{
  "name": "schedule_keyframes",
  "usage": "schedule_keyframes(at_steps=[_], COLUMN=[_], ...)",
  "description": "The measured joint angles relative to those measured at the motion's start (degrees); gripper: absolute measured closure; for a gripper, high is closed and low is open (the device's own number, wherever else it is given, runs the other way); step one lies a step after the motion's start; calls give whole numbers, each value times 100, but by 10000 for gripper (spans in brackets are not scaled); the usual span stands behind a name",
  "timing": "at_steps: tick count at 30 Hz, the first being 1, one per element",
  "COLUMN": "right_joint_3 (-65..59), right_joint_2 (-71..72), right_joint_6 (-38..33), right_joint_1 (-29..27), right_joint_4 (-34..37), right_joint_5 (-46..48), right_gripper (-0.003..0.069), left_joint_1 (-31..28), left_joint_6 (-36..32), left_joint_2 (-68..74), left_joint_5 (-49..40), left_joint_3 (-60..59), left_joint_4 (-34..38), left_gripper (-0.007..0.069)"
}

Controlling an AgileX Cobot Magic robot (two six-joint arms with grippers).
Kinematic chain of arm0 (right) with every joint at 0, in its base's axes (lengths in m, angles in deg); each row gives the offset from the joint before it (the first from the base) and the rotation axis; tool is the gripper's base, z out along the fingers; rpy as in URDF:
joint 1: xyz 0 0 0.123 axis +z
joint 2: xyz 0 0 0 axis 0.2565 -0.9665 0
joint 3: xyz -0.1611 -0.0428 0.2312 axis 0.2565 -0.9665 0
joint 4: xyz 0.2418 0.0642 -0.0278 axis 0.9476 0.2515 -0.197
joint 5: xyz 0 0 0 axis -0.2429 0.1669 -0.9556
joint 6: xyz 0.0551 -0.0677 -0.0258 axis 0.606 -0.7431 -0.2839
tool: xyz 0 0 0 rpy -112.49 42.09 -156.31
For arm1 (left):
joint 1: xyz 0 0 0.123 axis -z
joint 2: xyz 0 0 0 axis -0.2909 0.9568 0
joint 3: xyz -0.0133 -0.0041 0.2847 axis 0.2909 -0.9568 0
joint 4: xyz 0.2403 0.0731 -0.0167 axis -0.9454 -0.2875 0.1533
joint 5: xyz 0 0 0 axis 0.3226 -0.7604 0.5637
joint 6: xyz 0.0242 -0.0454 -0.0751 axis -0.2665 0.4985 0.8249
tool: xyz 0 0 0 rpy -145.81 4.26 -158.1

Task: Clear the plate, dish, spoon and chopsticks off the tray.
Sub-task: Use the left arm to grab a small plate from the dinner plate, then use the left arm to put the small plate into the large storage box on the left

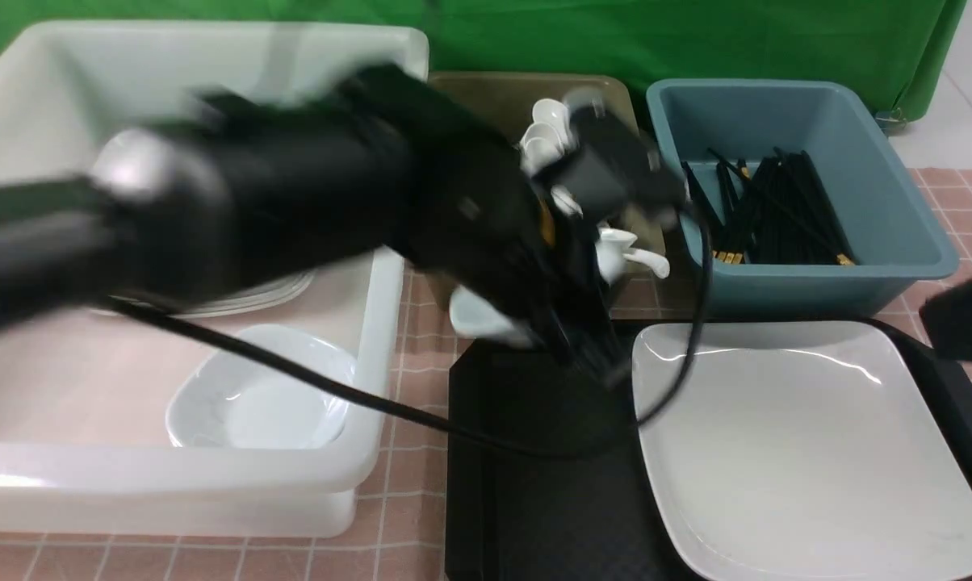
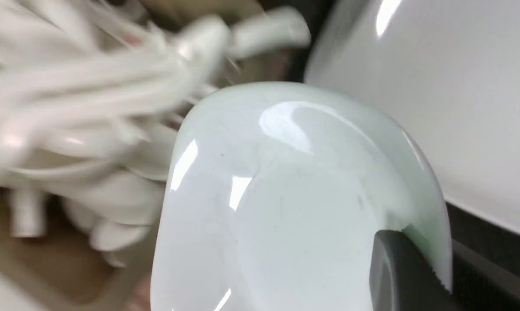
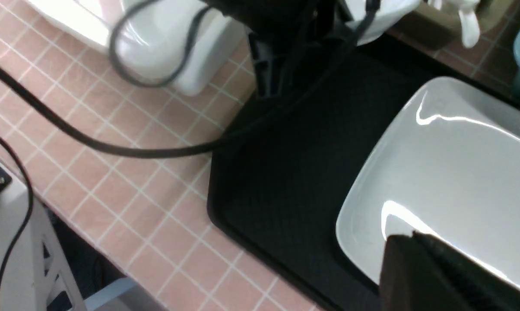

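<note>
The black tray [image 1: 534, 500] lies at front centre and also shows in the right wrist view [image 3: 294, 172]. The large white plate [image 1: 801, 452] fills its right half and shows in the right wrist view [image 3: 450, 164]. My left gripper [image 1: 575, 347] is shut on the rim of a small pale dish [image 1: 482, 319], lifted over the tray's far left corner. The left wrist view shows the dish [image 2: 286, 207] between the fingers [image 2: 398, 276]. My right gripper [image 1: 962, 323] hovers at the plate's right edge [image 3: 420, 268]; its jaws are unclear. No spoon or chopsticks show on the tray.
A white bin [image 1: 171, 492] at left holds a small bowl [image 1: 260, 395] and flat plates [image 1: 252, 294]. An olive bin [image 1: 494, 101] behind the tray holds several white spoons [image 1: 550, 129]. A blue bin [image 1: 817, 294] at back right holds black chopsticks [image 1: 777, 210]. A black cable [image 1: 333, 387] hangs across.
</note>
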Motion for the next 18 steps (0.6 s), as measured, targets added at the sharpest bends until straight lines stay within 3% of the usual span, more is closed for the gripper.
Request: schedule_keyframes(at_steps=[4, 12, 18], right_joint_3=[513, 2278, 2938], right_joint_2=[-335, -2179, -3011], right_joint_6=[-318, -656, -783], right_joint_1=[0, 40, 394], right_joint_4=[216, 481, 519], right_joint_5=[-6, 41, 41], right_gripper=[629, 629, 629], left_joint_1=[-405, -2129, -2356], left_joint_6=[153, 661, 792], left_joint_2=[-768, -1416, -1356], left_joint_5=[-65, -1038, -824], left_joint_3=[33, -306, -1232], left_joint_4=[-40, 80, 170], left_gripper=[613, 613, 614])
